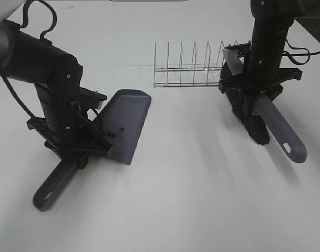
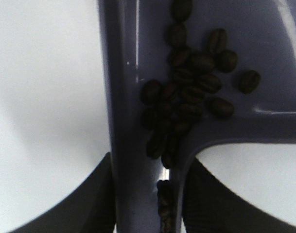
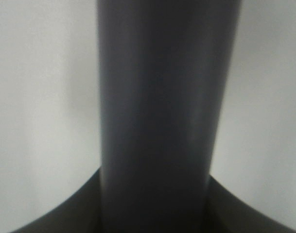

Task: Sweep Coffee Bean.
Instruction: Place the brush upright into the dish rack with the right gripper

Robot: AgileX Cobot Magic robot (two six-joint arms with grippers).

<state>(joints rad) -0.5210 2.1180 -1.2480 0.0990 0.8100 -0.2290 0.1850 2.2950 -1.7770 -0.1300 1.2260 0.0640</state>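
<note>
My left gripper (image 1: 78, 149) is shut on the handle of a grey-purple dustpan (image 1: 129, 121). The pan is tilted, its lip toward the table's middle and its handle end (image 1: 50, 191) pointing to the front left. Several coffee beans (image 2: 186, 92) lie heaped in the pan's back corner by the handle; from the high view they show as a few dark specks (image 1: 114, 134). My right gripper (image 1: 254, 92) is shut on the grey handle (image 3: 162, 97) of a brush, whose black bristles (image 1: 247, 118) sit low over the table at the right.
A wire dish rack (image 1: 188, 65) stands at the back between the two arms. White tabletop (image 1: 202, 173) lies between the dustpan and the brush.
</note>
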